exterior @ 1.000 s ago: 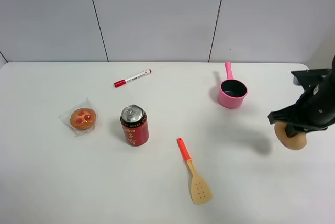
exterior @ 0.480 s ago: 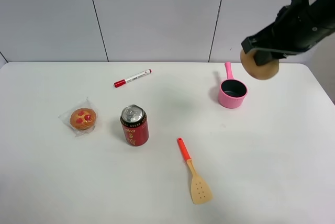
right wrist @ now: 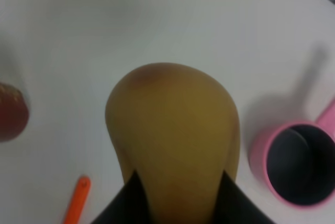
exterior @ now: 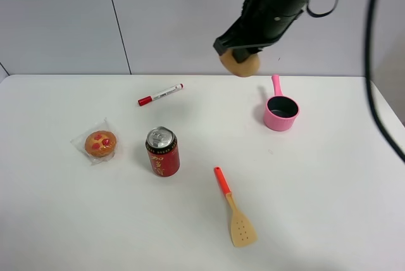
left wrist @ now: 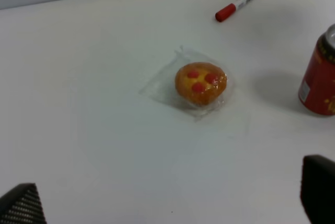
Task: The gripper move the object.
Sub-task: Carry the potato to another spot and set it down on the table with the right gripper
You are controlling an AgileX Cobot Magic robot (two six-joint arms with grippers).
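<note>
Pinches the tan potato (exterior: 240,64) in the right pincer (exterior: 238,49), high above the far worktop (exterior: 316,207) between red marker (exterior: 160,94) and pink saucepan (exterior: 281,111), probably to clear everything below in transit, with the left pincer (left wrist: 170,198) spread near the wrapped pastry (left wrist: 200,82).

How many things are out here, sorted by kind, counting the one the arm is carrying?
Food-like items: 2, the potato-shaped lump held in the air and the wrapped pastry
Kitchen tools: 2, the pink pot and the spatula
Drink cans: 1, the soda can
Pens: 1, the marker
Total: 6
</note>
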